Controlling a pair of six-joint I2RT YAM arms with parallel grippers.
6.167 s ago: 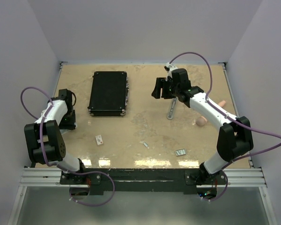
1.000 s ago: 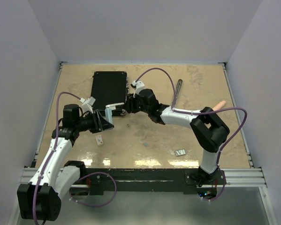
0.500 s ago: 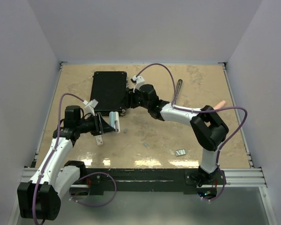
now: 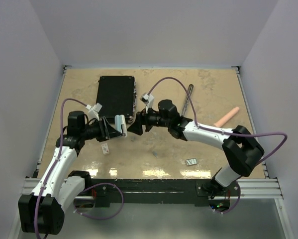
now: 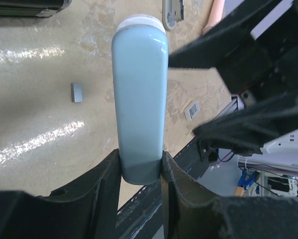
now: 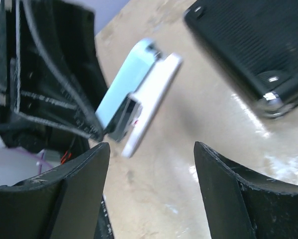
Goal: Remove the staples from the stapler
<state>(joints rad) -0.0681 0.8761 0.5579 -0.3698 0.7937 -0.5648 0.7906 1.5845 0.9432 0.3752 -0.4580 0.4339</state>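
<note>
Swung down from the black case (image 4: 115, 97), the right gripper (image 4: 134, 127) now faces the pale blue stapler (image 4: 121, 124), jaws spread wide and empty. Left gripper (image 5: 141, 162) clamps the stapler at centre-left; staples (image 4: 191, 162) lie lower right.

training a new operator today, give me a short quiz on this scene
1. True or false: the right gripper is shut on the black case.
2. Which gripper clamps the light-blue object? A the left gripper B the right one C neither
3. Fill in: the grey metal bar lies between the black case and the ___.
Key: 1 false, its jaws stand open. 2 A. 3 pink cylinder.
</note>
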